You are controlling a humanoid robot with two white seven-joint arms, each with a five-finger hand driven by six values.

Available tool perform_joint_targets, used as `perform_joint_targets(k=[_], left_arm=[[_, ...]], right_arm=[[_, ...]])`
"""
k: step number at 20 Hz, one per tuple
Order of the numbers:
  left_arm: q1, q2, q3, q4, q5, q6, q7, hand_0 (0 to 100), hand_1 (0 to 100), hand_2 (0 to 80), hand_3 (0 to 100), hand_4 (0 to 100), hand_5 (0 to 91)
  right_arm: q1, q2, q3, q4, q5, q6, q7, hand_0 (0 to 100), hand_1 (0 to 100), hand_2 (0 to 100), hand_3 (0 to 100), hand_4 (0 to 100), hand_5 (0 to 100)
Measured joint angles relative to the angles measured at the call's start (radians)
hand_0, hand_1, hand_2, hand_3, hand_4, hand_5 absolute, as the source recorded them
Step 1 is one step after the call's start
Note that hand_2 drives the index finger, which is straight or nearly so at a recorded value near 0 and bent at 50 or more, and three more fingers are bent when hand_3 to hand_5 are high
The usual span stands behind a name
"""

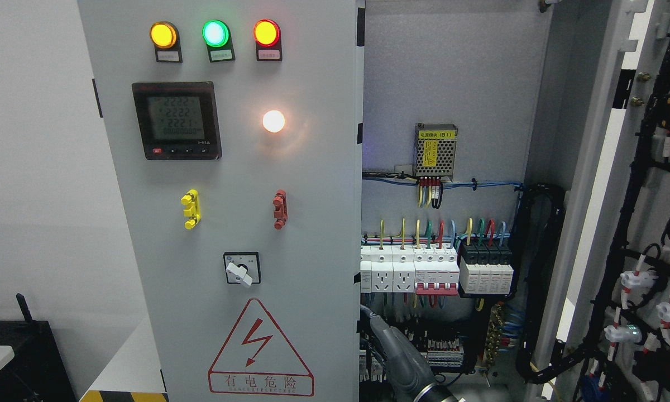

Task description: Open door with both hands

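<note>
A grey electrical cabinet fills the head view. Its left door (229, 178) stands across the front and carries lamps, a meter and a warning triangle. The right door (597, 167) is swung wide open to the right, its inner face strung with black cable looms (647, 262). The cabinet interior (452, 84) is exposed between them. My right arm (407, 368) rises from the bottom edge, right of the middle. My right hand (369, 319) is at the free edge of the left door, low down, partly hidden behind that edge. The left arm does not show.
A yellow latch (191, 209), a red latch (280, 209) and a rotary switch (240, 271) sit on the left door. Inside are a power supply (435, 149), a row of breakers (435, 271) and terminal blocks (444, 352). A black box (17, 357) stands at the lower left.
</note>
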Motion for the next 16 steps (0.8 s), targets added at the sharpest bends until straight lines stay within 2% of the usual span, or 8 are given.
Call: perform_joint_targets(k=[11, 16], left_arm=[[0.000, 0.000, 0.000, 0.000, 0.000, 0.000, 0.000, 0, 0, 0.0, 0, 0, 0.0], [0.000, 0.000, 0.000, 0.000, 0.000, 0.000, 0.000, 0, 0, 0.0, 0, 0, 0.0]], right_arm=[[-0.009, -0.021, -0.003, 0.013, -0.002, 0.000, 0.048, 38, 0, 0, 0, 0, 0], [-0.011, -0.025, -0.004, 0.013, -0.027, 0.009, 0.055, 38, 0, 0, 0, 0, 0]])
